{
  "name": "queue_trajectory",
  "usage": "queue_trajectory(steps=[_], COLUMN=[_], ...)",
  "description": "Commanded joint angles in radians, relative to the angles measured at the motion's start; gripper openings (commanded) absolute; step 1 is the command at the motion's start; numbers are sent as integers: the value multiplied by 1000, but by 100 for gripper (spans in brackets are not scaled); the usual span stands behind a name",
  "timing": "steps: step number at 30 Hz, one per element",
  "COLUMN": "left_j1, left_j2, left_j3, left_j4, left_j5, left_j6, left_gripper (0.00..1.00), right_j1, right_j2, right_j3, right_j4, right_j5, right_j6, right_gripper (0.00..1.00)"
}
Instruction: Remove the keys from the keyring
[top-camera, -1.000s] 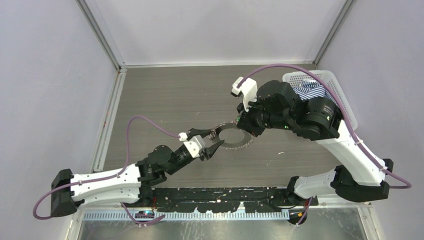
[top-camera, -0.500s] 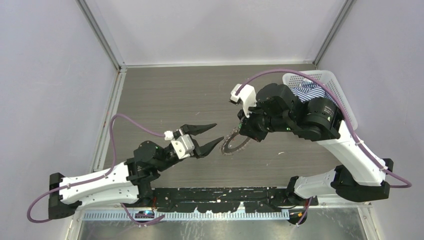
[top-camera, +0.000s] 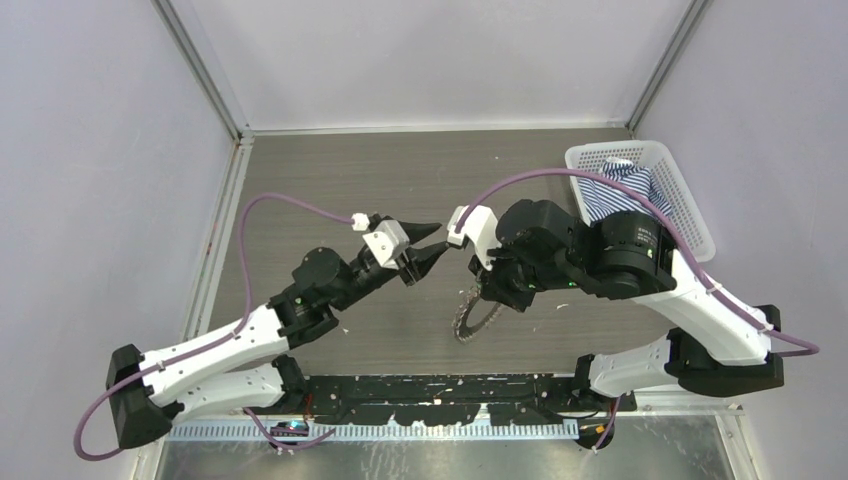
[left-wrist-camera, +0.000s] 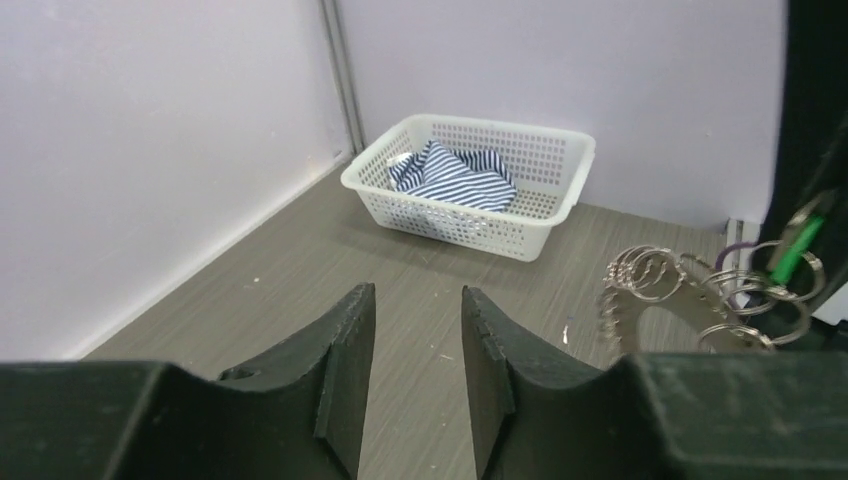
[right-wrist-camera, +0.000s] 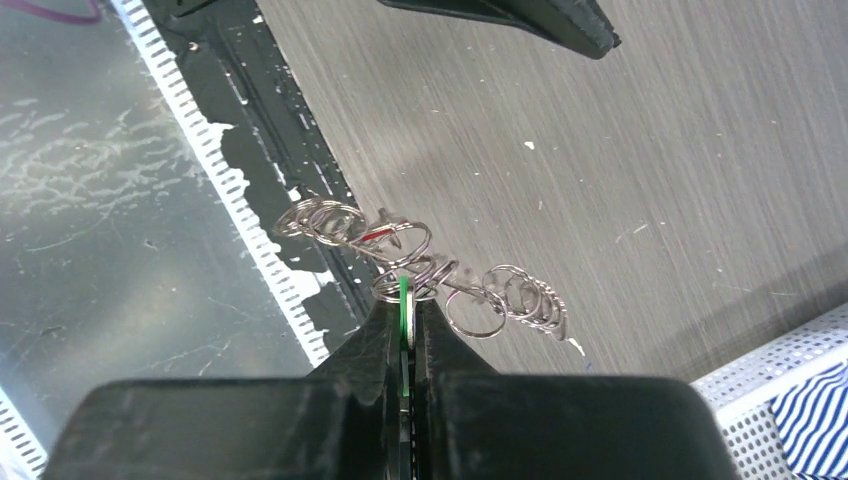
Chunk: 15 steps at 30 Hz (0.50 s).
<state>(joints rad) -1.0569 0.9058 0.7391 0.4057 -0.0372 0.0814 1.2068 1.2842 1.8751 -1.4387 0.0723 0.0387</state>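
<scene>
While clamped shut, at right gripper (right-wrist-camera: 406, 310), pinching green key (right-wrist-camera: 403, 288) flat between the fingertips, with nothing else in the bite. Strung out to both sides of those tips: a tangle of small wire loops (right-wrist-camera: 340, 222) and silvery metal. Keyring not told apart from the loops in the wrist views.

From above, keyring (top-camera: 465, 322) seen as a flat ring edged with small wire loops, tipped on edge, directly under that gripper, mid-table and slightly near. Hanging clear of table (top-camera: 350, 180).

At left gripper (top-camera: 441, 239): narrow gap between fingers (left-wrist-camera: 345, 360), nothing inside. Tips aimed right, toward the right wrist, close to it but apart. Left of and farther back than the keyring, not touching it.

Far right corner: white basket (top-camera: 640, 150), striped cloth (top-camera: 610, 190) bundled inside.
</scene>
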Motion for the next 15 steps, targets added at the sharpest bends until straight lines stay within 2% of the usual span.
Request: queue_trajectory(steps=[1, 8, 15], left_j1=[75, 81, 81], left_j2=[62, 130, 176], left_j3=[28, 65, 60], left_j4=[40, 8, 65], left_j5=[211, 359, 433], left_j6=[-150, -165, -200], left_gripper=[34, 24, 23], right_j1=[17, 29, 31], right_j2=[-31, -23, -18], right_j3=[12, 12, 19], right_j4=[10, 1, 4], right_j5=[90, 108, 127], right_j6=[-13, -29, -33], right_gripper=[1, 1, 1])
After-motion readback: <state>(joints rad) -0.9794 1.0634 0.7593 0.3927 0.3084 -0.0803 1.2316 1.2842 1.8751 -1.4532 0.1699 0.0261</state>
